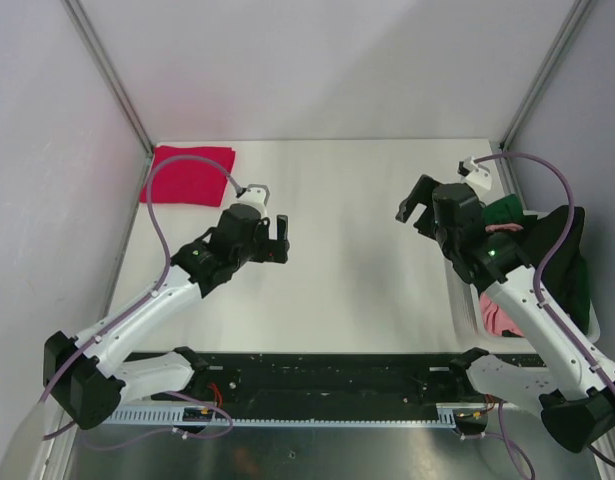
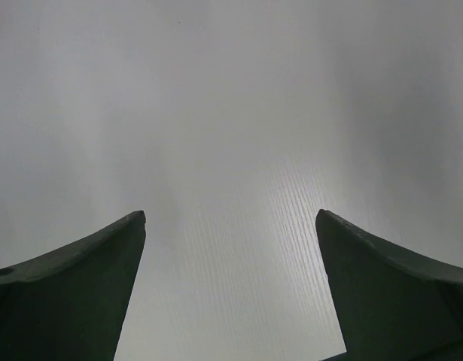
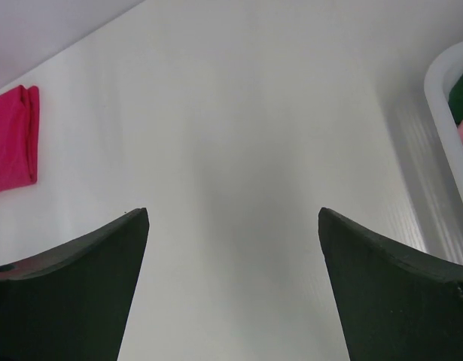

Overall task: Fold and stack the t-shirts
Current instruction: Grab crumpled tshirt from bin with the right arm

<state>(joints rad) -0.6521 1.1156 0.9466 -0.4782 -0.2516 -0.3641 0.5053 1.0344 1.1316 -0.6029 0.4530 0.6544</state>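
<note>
A crimson red t-shirt [image 1: 187, 175] lies folded flat at the table's far left corner, and also shows in the right wrist view as a red t-shirt [image 3: 13, 139] at the left edge. Dark green [image 1: 507, 210], black [image 1: 569, 255] and pink [image 1: 499, 318] t-shirts are bundled in the white basket [image 1: 461, 300] at the right. My left gripper [image 1: 282, 240] [image 2: 231, 216] hovers open over bare table, right of the red shirt. My right gripper [image 1: 411, 215] [image 3: 233, 212] is open too, just left of the basket, holding nothing.
The basket's rim [image 3: 442, 98] curves in at the right of the right wrist view, with green and pink cloth inside. Grey walls and metal posts enclose the table at the back and sides. A black rail runs along the near edge between the arm bases.
</note>
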